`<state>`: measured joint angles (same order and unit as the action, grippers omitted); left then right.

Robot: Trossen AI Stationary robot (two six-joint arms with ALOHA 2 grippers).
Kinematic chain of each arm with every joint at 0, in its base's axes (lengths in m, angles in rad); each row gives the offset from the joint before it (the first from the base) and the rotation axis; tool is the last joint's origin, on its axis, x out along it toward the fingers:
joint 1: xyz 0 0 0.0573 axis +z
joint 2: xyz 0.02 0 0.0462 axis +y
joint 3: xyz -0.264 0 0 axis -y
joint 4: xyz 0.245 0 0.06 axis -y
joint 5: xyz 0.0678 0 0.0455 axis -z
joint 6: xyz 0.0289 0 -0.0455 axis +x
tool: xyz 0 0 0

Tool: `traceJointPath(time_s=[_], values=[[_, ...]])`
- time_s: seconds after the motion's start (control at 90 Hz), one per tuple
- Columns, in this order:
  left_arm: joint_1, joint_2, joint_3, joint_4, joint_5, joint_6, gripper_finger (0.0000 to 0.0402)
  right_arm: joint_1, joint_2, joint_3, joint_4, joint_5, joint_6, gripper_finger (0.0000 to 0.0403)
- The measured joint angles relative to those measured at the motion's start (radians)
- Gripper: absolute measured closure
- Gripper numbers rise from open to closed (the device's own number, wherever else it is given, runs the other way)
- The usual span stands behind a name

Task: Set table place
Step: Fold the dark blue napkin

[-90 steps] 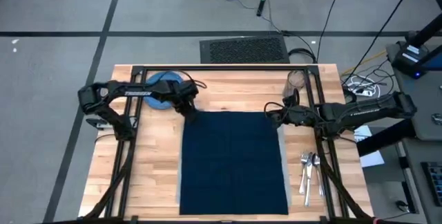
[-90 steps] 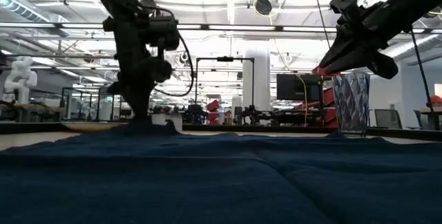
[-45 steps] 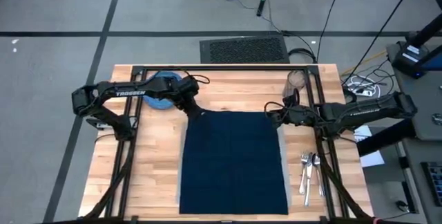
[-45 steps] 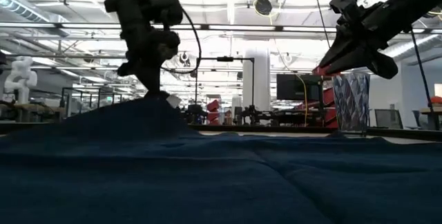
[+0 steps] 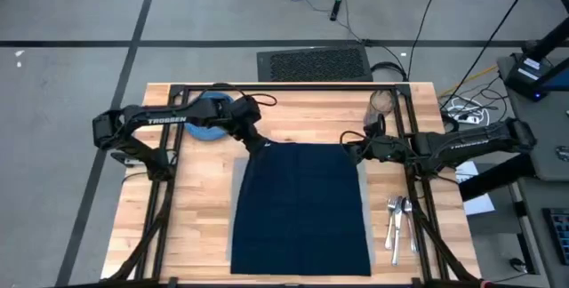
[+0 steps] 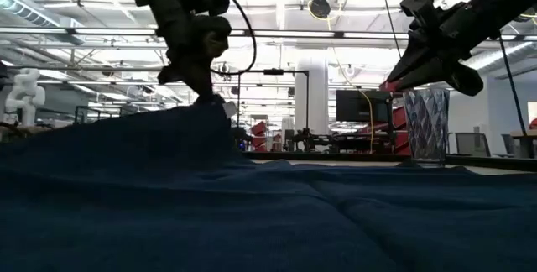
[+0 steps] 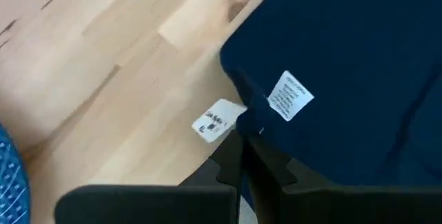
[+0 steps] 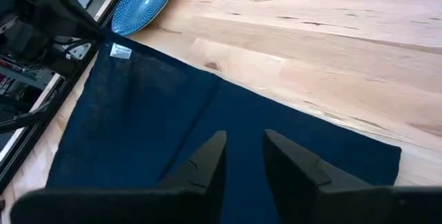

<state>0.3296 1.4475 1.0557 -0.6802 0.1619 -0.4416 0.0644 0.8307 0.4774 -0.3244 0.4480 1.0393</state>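
Navy cloth napkin point(image 5: 302, 204) is spread over the worktop point(image 5: 191, 217); its far-left corner is lifted, pinched between the left gripper point(image 5: 260, 143) fingers point(image 7: 231, 172). A sliver of grey placemat point(image 5: 238, 165) is exposed under the lifted corner, just near-left of those fingers. Right gripper point(image 5: 348, 148) is held above the napkin's far-right corner, fingers point(image 8: 207, 163) slightly spread, gripping nothing.

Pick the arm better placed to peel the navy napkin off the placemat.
Left. Its end effector is shut on the navy napkin at the far-left corner, lifted in the low view. The right end effector hovers open above the far-right corner, holding nothing. A strip of grey placemat shows along the left edge.
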Motion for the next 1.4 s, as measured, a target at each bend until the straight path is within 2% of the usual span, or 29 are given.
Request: traceJointPath(time_s=[0.744, 0.944, 1.2, 1.4], values=[[-0.004, 0.0, 0.0, 0.199, 0.096, -0.064, 0.0401, 0.0, 0.0, 0.0, 0.0, 0.001, -0.002, 0.0321], [-0.004, 0.0, 0.0, 0.242, 0.097, -0.077, 0.0401, 0.0, 0.0, 0.0, -0.001, 0.001, -0.005, 0.0321], [0.007, 0.0, 0.0, 0.203, 0.093, -0.034, 0.0401, 0.0, 0.0, 0.0, -0.002, -0.002, -0.007, 0.0321], [0.065, 0.0, 0.0, 0.178, 0.03, 0.032, 0.0401, 0.0, 0.0, 0.0, -0.002, -0.003, -0.007, 0.0321]])
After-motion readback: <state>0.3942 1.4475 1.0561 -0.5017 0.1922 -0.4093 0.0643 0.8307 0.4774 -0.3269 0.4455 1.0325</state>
